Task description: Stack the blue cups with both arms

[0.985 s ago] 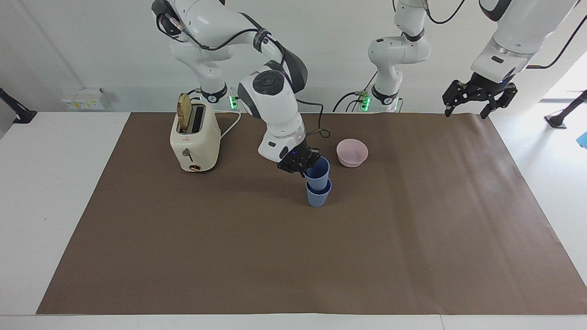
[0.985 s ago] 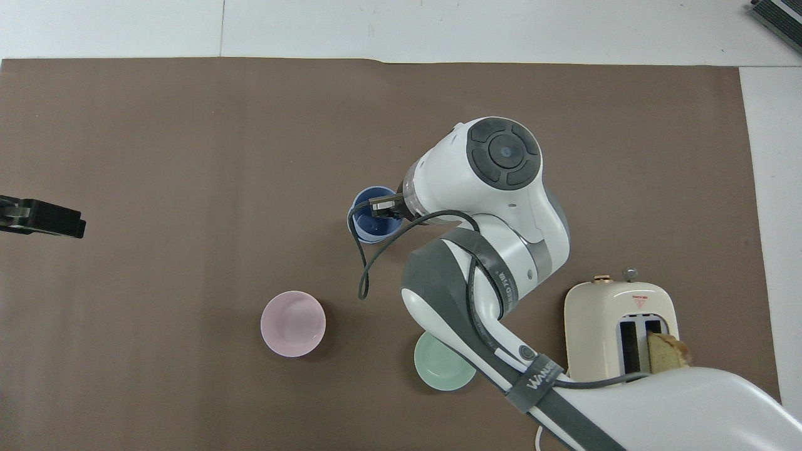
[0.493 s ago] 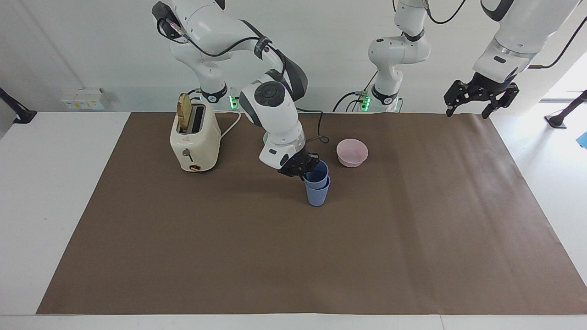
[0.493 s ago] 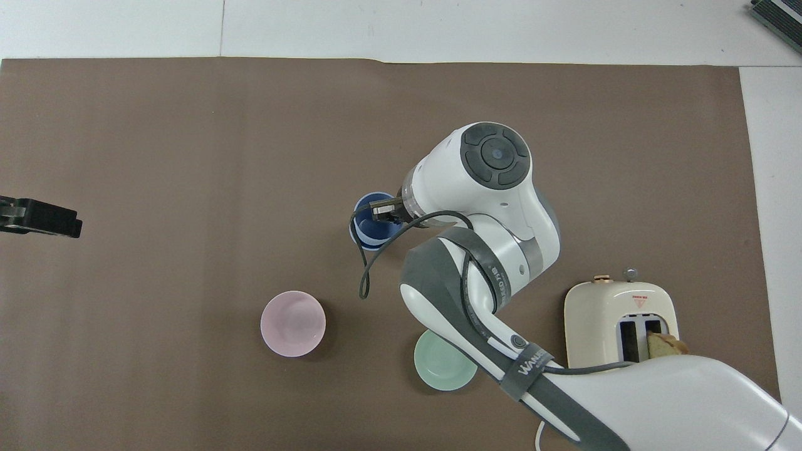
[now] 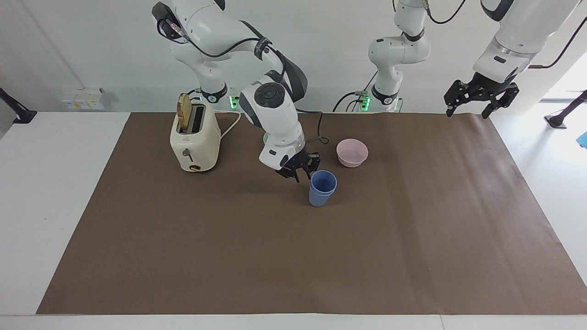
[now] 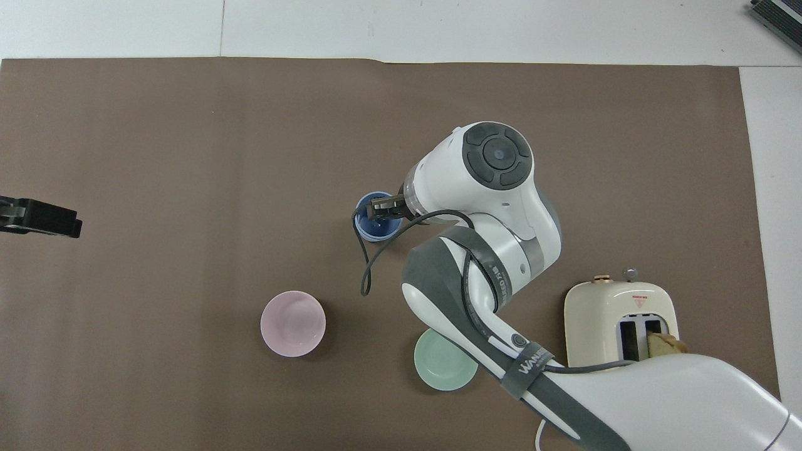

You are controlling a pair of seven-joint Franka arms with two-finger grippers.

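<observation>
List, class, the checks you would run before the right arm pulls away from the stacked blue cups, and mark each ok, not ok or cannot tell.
1. Blue cups nested, one inside the other: ok.
2. Stack upright on the brown mat: ok.
3. Right gripper open, off the stack: ok.
4. Pink bowl apart from the stack: ok.
5. Left gripper waiting over the mat's edge: ok.
6. Inner cup fully seated: cannot tell.

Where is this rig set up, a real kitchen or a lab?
Most likely a lab bench dressed as a kitchen: two robot arms bolted at a white table covered with brown paper, with a toaster, a pink bowl, a green bowl and stacked blue cups as props.
</observation>
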